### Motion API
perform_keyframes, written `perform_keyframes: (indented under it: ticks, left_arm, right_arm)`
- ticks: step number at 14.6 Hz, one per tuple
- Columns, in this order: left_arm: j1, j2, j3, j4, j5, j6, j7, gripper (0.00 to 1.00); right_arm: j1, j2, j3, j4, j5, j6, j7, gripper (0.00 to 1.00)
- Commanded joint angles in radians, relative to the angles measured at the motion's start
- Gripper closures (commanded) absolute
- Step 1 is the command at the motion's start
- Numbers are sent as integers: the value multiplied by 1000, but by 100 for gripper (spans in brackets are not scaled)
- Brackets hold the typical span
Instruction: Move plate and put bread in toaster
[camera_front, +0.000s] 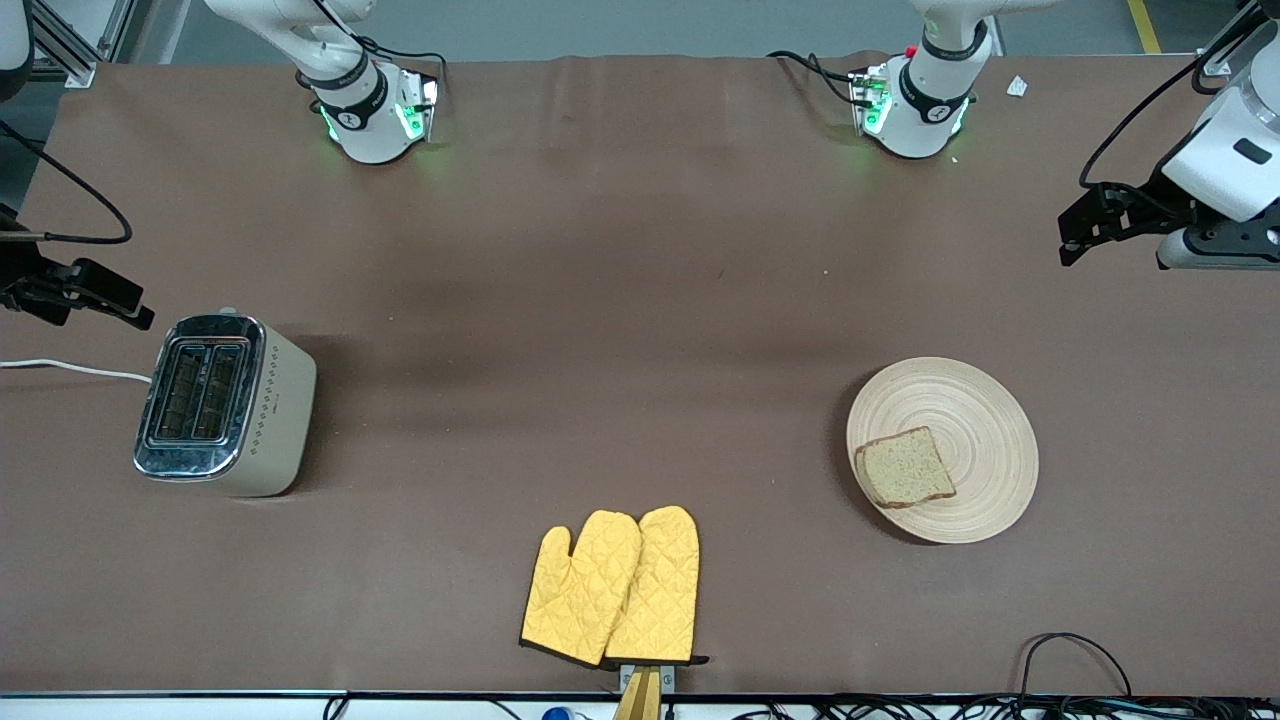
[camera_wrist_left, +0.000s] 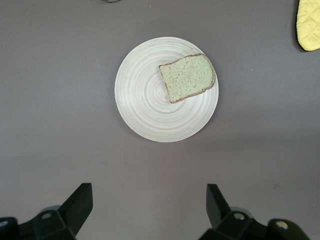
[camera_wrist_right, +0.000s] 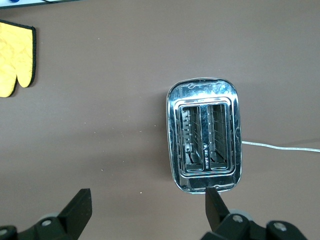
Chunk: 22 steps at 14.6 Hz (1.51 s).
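Now | bread (camera_front: 906, 467) seen on plate (camera_front: 942, 449), rim at 8 o'clock | plate twd left arm's end | toaster (camera_front: 226, 404) twd right arm's end, slots empty | left gripper (camera_wrist_left: 147, 200) spread, held over table nr plate | right gripper (camera_wrist_right: 148, 202) spread, held over toaster edge

A pair of yellow quilted oven mitts (camera_front: 612, 588) lies flat on the brown table cover (camera_front: 620, 300), close to the edge nearest the front camera and roughly midway between the two ends of the table. The mitts overlap side by side, thumbs and fingertips pointing away from that camera, and their cuffs carry a dark trim. Just below the cuffs, a wooden strip (camera_front: 640, 695) sticks out at the table's edge. Black cables (camera_front: 1075, 660) loop along that same edge toward the left arm's end. A small white scrap (camera_front: 1017, 87) rests on the cover near the top edge of the front view.
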Motion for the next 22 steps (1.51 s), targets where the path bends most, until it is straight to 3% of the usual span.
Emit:
perform_keyframes:
  ticks: [1,4,9,13,22]
  left_arm:
    - [4,7,1,20,-6,-21,-5,0]
    - [5,32,1,24,-9,-19,-4,0]
    - [16,176,31,122,-18,-10,16,0]
    - [91,289,33,116,-153,111,31,0]
    - [210,493,32,82,-214,287,222,0]
  right_arm:
    - [-12,0,1,3,12,-6,-6,0]
    - [-10,0,1,8,12,-6,-3,0]
    - [-5,0,1,3,-2,-3,0,0]
    - [-2,0,1,5,-2,-4,-9,0]
    - [2,1,1,-1,-3,-12,3,0]
